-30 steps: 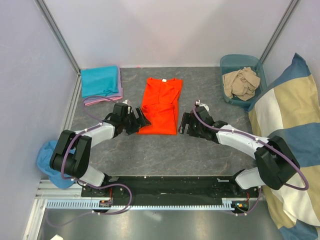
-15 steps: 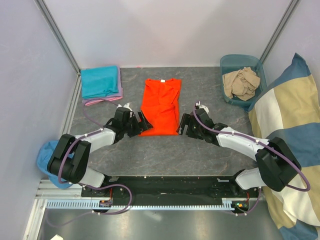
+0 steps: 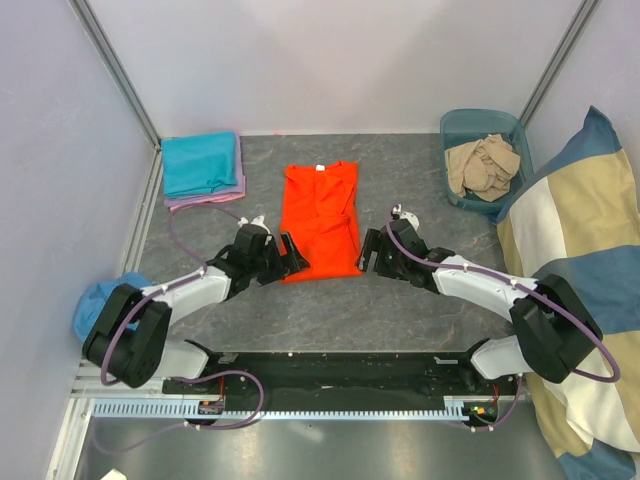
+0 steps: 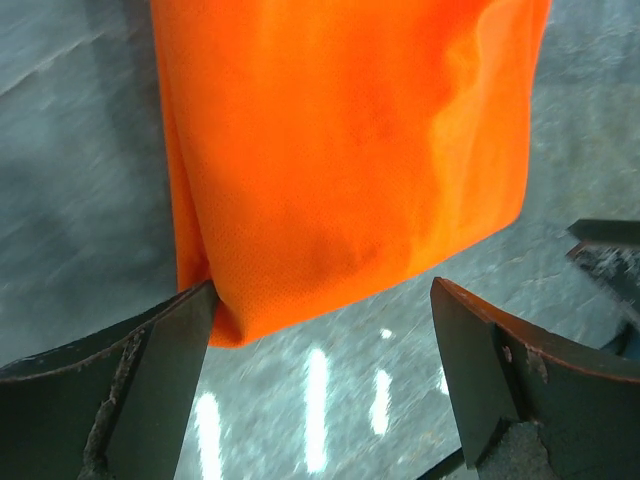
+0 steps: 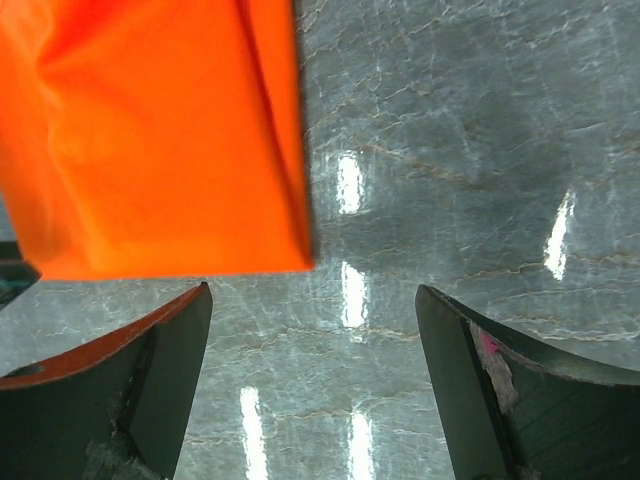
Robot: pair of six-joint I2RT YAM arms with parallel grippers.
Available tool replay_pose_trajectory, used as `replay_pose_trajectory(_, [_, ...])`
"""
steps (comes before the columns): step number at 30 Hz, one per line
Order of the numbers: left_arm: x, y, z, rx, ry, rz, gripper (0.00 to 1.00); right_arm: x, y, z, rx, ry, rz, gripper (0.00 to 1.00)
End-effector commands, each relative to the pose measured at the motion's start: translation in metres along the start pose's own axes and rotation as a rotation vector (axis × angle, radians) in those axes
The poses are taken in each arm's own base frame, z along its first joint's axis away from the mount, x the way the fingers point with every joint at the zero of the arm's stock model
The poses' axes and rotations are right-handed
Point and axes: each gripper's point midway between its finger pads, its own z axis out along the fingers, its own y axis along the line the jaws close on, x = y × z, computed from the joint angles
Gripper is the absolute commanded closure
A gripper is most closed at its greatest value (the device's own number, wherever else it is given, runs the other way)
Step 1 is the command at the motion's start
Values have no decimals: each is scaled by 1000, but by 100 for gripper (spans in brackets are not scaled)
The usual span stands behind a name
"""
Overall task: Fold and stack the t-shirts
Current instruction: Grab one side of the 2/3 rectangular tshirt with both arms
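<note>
The orange t-shirt (image 3: 320, 222) lies folded lengthwise on the grey table, its white neck label at the far end. My left gripper (image 3: 291, 257) is open at the shirt's near left corner; in the left wrist view its left finger (image 4: 150, 360) touches the orange hem (image 4: 340, 170). My right gripper (image 3: 369, 250) is open beside the near right corner; in the right wrist view the orange corner (image 5: 150, 140) lies just ahead of the jaws, apart from them. A folded teal t-shirt (image 3: 201, 163) lies on a pink-lilac one (image 3: 205, 199) at the back left. Beige t-shirts (image 3: 484, 165) fill the bin.
A teal plastic bin (image 3: 455, 128) stands at the back right. A big blue-and-beige cushion (image 3: 580, 250) leans at the right. A blue cloth (image 3: 96, 305) hangs off the left edge. Grey walls and metal posts close the back and sides.
My left gripper has moved right and nearer, to the shirt's near left corner. The orange shirt's near edge has shifted slightly. My right gripper has barely moved.
</note>
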Motion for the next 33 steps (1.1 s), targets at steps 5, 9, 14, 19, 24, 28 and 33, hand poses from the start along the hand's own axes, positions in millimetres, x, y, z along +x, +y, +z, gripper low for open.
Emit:
replay_pose_trajectory(5, [2,33,-25,-166,-44,-11,3,-18,4,11,27,-39,-81,8])
replay_pose_trajectory(9, [5,29,-26,-150,-33,-20,3,-13,10,19,-1,-8,-79,8])
replay_pose_trajectory(14, [3,39,-31,-185,-67,-15,4,-6,11,25,-22,6,-66,9])
replay_pose_trajectory(19, [12,50,-25,-222,-41,-19,9,4,15,33,-47,46,-72,12])
replay_pose_trajectory(24, [12,51,-19,-219,-39,-25,15,9,17,42,-59,74,-76,17])
replay_pose_trajectory(28, [15,54,-13,-230,-22,-27,16,13,18,45,-68,87,-76,30])
replay_pose_trajectory(33, [17,54,-12,-222,-16,-26,19,20,19,45,-81,117,-72,47])
